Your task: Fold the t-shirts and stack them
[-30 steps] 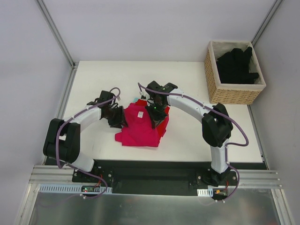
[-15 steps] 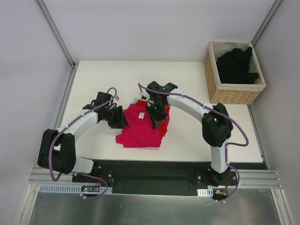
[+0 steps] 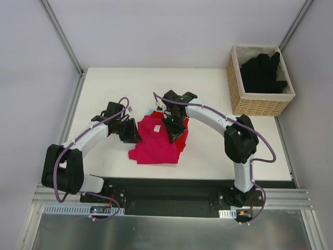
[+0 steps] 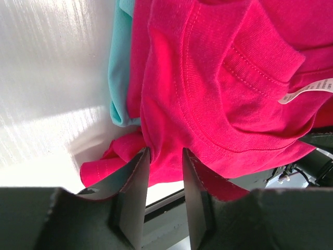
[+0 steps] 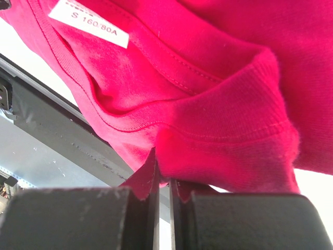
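magenta-pink t-shirt (image 3: 154, 143) lies bunched between the two grippers, its body spreading out ahead of both sets of fingers. the right gripper (image 5: 162, 156) has its jaws pressed together on a thin fold of that shirt just below the collar. the white label (image 5: 88, 23) sits up and to the left of its fingertips. the left gripper (image 4: 165, 153) is at the opposite edge of the cloth, jaws a little apart with the pink hem gathered right at their tips. whether they actually bite the fabric i cannot tell.

a teal cloth (image 4: 118, 73) peeks out above and left of the left fingers, tucked under the pink shirt. a brighter red t-shirt (image 3: 182, 140) shows just beneath the right gripper. the black t-shirts (image 3: 263, 70) sit in the wicker basket (image 3: 233, 83), well off to the right gripper's far right.

risks, as i judge them: the left jaws may catch only the outer hem, so on a lift the cloth slips free and the fold goes lopsided. closing deeper, they could pinch the teal layer too and drag it along. the right grip is on a narrow pleat, so a sharp pull might pop it loose or tug the red shirt out of place.
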Robot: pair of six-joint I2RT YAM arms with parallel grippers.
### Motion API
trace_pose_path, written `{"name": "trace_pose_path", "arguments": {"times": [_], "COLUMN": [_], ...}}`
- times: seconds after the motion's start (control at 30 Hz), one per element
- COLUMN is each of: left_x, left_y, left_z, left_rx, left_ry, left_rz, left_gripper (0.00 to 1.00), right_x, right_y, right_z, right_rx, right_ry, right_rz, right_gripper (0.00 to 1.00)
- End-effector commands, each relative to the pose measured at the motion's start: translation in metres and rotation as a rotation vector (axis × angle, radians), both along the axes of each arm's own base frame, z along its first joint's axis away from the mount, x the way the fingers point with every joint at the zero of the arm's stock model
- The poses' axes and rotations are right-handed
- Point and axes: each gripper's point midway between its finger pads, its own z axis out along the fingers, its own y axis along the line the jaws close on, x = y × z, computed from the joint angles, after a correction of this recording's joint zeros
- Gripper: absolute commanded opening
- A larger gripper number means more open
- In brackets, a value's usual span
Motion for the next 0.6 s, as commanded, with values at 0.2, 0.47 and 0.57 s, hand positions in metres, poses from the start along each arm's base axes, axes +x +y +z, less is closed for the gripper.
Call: {"name": "trace_pose_path", "arguments": {"times": [0.2, 0.47, 0.57], "left_x": [-0.004, -0.006, -0.005], "left_y": [0.003, 0.002, 0.003], "left_z": [-0.009, -0.022, -0.021], "left_rx": [0.013, 0.017, 0.025], "left_ry": [0.038, 0.082, 0.070], "left_rz": [0.000, -0.021, -0.021], "left_gripper": [0.15, 0.18, 0.20], "right_x": [0.000, -0.002, -0.002], "right_y": [0.003, -0.003, -0.002], "right_z": [0.024, 0.023, 0.023], "right_rx": [0.042, 0.030, 0.031], "right_ry": [-0.028, -0.028, -0.029], "right_rz": [0.012, 0.009, 0.011], "right_gripper": [0.01, 0.01, 0.01]}}
